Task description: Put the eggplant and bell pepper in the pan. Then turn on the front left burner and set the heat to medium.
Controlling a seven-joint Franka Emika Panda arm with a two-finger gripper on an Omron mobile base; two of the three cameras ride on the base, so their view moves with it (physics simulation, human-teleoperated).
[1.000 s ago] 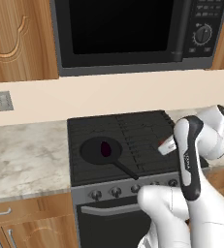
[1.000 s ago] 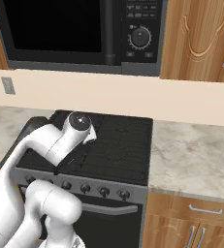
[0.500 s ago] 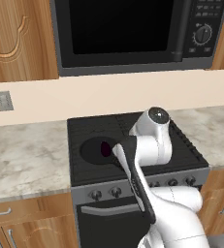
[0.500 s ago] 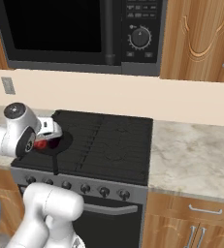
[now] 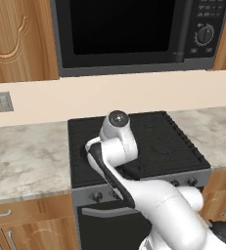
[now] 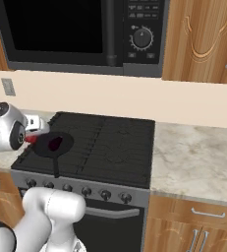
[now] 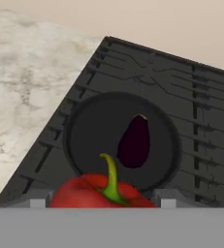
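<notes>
The black pan (image 7: 91,131) sits on the front left burner (image 7: 60,123), and the dark purple eggplant (image 7: 134,143) lies inside it. My gripper (image 7: 101,202) is shut on the red bell pepper (image 7: 84,193), which hangs just above the pan's near rim with its green stem up. From the right base view, the gripper (image 6: 33,132) holds the bell pepper (image 6: 31,140) at the left edge of the pan (image 6: 46,147), whose eggplant (image 6: 55,143) shows in the middle. My arm (image 5: 117,146) covers the pan in the left base view.
A row of knobs (image 6: 66,188) runs along the stove front. Marble counter lies left (image 5: 26,156) and right (image 6: 193,157) of the cooktop. A microwave (image 5: 129,34) hangs overhead. The pan's handle (image 6: 56,167) points toward the front edge.
My arm has swung from the right side of the stove across to the left, carrying the bell pepper to the pan's left rim. The eggplant stayed in the pan.
</notes>
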